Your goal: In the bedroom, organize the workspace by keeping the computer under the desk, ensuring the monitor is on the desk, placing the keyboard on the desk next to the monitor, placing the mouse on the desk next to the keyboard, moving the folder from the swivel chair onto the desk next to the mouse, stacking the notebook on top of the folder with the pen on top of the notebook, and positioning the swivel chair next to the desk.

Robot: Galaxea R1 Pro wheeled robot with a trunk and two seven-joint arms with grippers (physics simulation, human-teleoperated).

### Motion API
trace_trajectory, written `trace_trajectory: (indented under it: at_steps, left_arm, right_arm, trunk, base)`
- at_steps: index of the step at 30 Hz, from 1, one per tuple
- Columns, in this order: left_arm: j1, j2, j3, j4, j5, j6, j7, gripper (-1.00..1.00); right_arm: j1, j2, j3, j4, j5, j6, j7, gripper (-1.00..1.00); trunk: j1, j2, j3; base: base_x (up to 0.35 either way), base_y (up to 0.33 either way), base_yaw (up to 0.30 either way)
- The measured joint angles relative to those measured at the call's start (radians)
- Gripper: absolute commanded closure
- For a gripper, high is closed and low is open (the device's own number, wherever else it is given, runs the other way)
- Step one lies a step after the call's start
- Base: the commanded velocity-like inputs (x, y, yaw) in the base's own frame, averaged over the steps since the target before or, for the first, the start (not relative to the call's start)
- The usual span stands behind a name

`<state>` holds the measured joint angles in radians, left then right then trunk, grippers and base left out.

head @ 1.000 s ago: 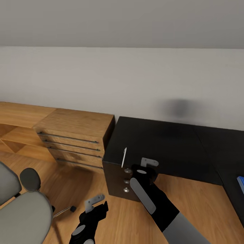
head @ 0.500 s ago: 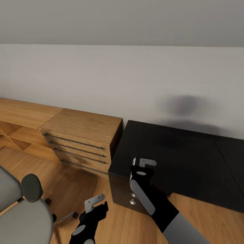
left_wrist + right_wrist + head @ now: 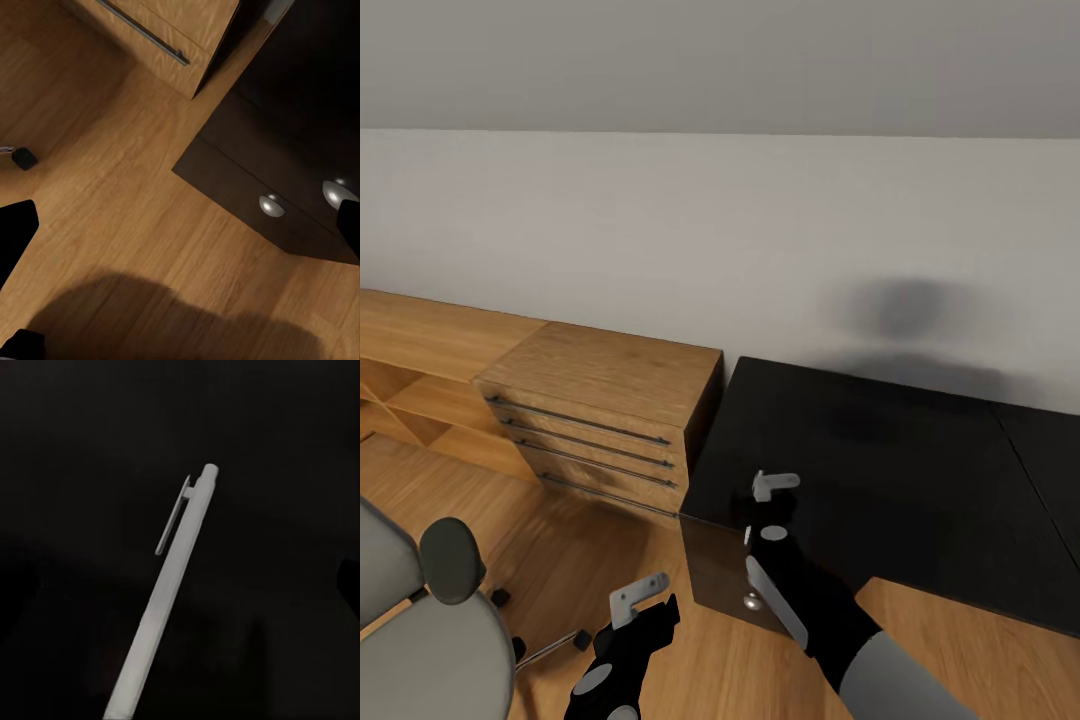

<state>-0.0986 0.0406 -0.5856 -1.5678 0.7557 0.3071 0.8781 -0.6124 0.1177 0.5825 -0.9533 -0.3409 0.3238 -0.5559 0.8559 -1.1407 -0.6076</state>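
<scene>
Head view, change: whole frame shifted, so the camera turned (not the furniture); black table (image 3: pixel 900 460) now further toward centre right, blue corner at the right edge gone from sight.
Head view, pen: a second ago standing as a white stick just left of the right tool (image 3: pixel 765 492); now hidden behind that tool, at most a pale sliver beside it.
Head view, meaning: pen (image 3: pixel 169 600) probably still near the table's near left corner; placing not yet done.
Head view, left tool (image 3: pixel 641 598): low at bottom centre over the wooden floor (image 3: pixel 610 560), nothing in it.
Head view, surroundings: swivel chair (image 3: pixel 420 630) at bottom left, well apart from the table; wooden drawer chest (image 3: pixel 610 395) a narrow gap away from the table's left end.
Left wrist view: fingers at opposite edges of the frame, spread wide apart; below, floor, the table's dark drawer front with round knobs (image 3: pixel 271 204), a black caster (image 3: pixel 23 158) at mid left.
Right wrist view: what the head view lacks, the pen plain but for its cut-off lower end, clip toward the centre, slanting up from the bottom edge over black tabletop; tool judged clamped on it, though the fingers barely show.
</scene>
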Motion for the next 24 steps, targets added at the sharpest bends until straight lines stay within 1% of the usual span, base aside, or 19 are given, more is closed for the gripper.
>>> trace_trajectory:
  at_steps: [2, 6, 11, 12, 13, 14, 15, 18, 24]
  left_arm:
    - [0.0, 0.0, 0.0, 0.0, 0.0, 0.0, 0.0, -1.0]
    - [0.0, 0.0, 0.0, 0.0, 0.001, 0.0, 0.0, -1.0]
    - [0.0, 0.0, -0.001, 0.0, 0.001, 0.0, 0.0, -1.0]
    - [0.0, 0.0, -0.001, 0.0, 0.001, 0.0, 0.0, -1.0]
    - [0.0, 0.0, -0.001, 0.0, 0.0, 0.0, 0.0, -1.0]
    - [0.0, 0.0, -0.001, 0.0, 0.0, 0.0, 0.0, -1.0]
    - [0.0, 0.0, -0.001, 0.0, 0.0, 0.0, 0.0, -1.0]
    - [0.0, 0.0, -0.002, 0.0, 0.0, 0.0, 0.0, -1.0]
    - [0.0, 0.0, -0.002, 0.0, 0.0, 0.0, 0.0, -1.0]
  right_arm:
    - [0.0, 0.003, 0.0, 0.019, 0.016, -0.007, 0.011, -1.0]
    - [-0.001, 0.014, 0.0, 0.043, 0.035, -0.016, 0.024, -1.0]
    - [-0.003, 0.031, -0.001, 0.072, 0.042, -0.015, 0.028, -1.0]
    - [-0.01, 0.051, -0.001, 0.123, 0.045, -0.017, 0.028, -1.0]
    - [-0.014, 0.057, -0.001, 0.131, 0.048, -0.016, 0.027, -1.0]
    - [-0.02, 0.057, 0.0, 0.137, 0.046, -0.016, 0.027, -1.0]
    - [-0.038, 0.057, 0.0, 0.157, 0.043, -0.016, 0.028, -1.0]
    - [-0.053, 0.057, 0.0, 0.174, 0.04, -0.016, 0.028, -1.0]
    - [-0.061, 0.057, 0.0, 0.182, 0.038, -0.015, 0.027, -1.0]
  trunk:
    - [0.0, 0.0, 0.0]
    - [0.0, 0.0, 0.0]
    - [0.0, 0.0, 0.0]
    - [0.0, 0.0, 0.0]
    - [0.0, 0.0, 0.0]
    - [0.0, 0.0, 0.0]
    - [0.0, 0.0, 0.0]
    - [0.0, 0.0, 0.0]
    - [0.0, 0.0, 0.0]
  base:
    - [0.001, 0.0, 0.0]
    - [0.0, 0.0, 0.0]
    - [0.0, 0.0, 0.0]
    - [0.0, 0.0, 0.0]
    - [0.0, 0.0, 0.0]
    - [0.0, 0.0, 0.0]
    - [0.0, 0.0, 0.0]
    - [0.0, 0.0, 0.0]
    - [0.0, 0.0, 0.0]
